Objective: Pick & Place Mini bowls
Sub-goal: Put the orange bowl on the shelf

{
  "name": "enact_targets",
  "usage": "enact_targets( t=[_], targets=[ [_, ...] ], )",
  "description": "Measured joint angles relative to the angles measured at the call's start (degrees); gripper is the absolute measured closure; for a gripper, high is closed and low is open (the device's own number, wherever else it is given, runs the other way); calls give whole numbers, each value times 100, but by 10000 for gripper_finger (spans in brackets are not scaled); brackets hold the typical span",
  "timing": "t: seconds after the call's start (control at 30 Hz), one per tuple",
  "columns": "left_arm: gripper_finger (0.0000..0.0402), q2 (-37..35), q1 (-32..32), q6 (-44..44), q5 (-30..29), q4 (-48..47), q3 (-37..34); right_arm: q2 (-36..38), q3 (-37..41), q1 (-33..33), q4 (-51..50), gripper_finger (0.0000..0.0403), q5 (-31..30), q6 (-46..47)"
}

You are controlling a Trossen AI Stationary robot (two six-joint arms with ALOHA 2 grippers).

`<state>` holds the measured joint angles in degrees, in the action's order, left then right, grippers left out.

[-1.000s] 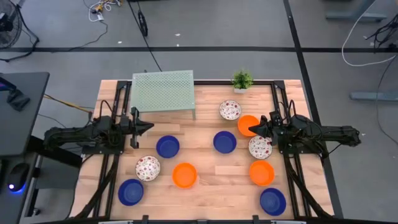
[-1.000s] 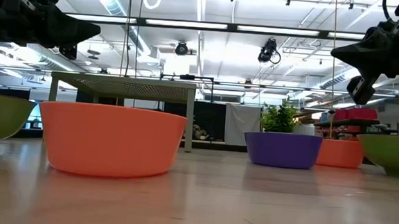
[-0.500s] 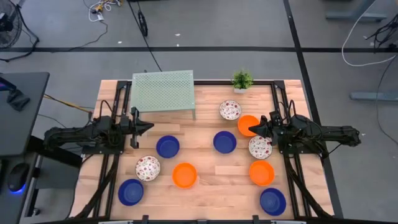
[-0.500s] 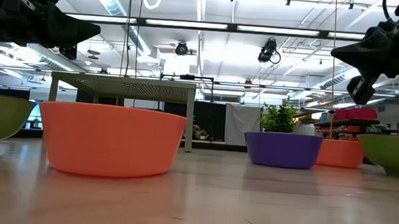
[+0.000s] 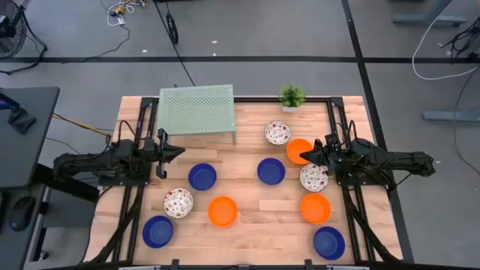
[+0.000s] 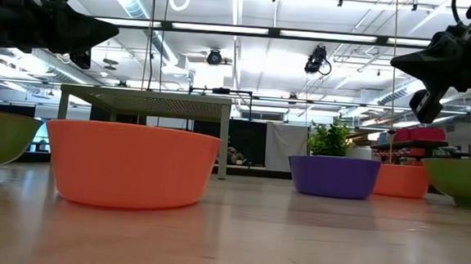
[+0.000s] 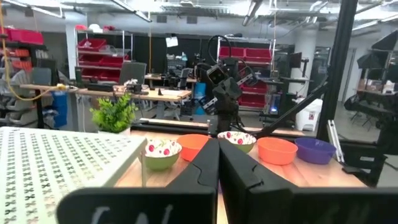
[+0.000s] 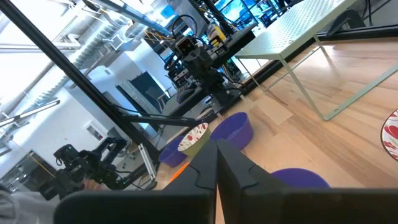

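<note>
Ten mini bowls rest on their bases on the wooden table. In the high view I see blue bowls [image 5: 202, 176] [image 5: 271, 170] [image 5: 157, 231] [image 5: 328, 242]. The orange bowls [image 5: 222, 211] [image 5: 316, 208] [image 5: 299, 150] and the white red-speckled bowls [image 5: 178, 202] [image 5: 277, 133] [image 5: 313, 177] lie among them. My left gripper [image 5: 178, 152] [image 7: 217, 152] is shut and hovers above bare wood left of the upper blue bowl. My right gripper [image 5: 303, 157] [image 8: 217, 148] is shut, high over the near edge of the far orange bowl.
A pale green mesh rack [image 5: 198, 109] stands on legs at the far left of the table. A small potted plant [image 5: 292, 96] sits at the far edge. Dark arm frames run along both table sides. Bare wood [image 5: 240, 154] shows between the two grippers.
</note>
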<state>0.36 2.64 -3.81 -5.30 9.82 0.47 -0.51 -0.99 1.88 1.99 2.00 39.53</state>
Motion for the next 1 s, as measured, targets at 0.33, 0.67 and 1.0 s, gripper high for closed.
enact_targets(
  t=[0.33, 0.67, 1.0],
  targets=[
    [394, 190, -6, -428, 450, 788, 0, 2, 2, 1, 1, 396, 0, 0],
    [394, 2526, -1006, 571, 192, 2287, 403, 2, 0, 1, 12, 396, 0, 0],
    [391, 5570, -2073, 372, -566, 211, 2717, 2, 2, 1, 17, 396, 0, 0]
  ],
)
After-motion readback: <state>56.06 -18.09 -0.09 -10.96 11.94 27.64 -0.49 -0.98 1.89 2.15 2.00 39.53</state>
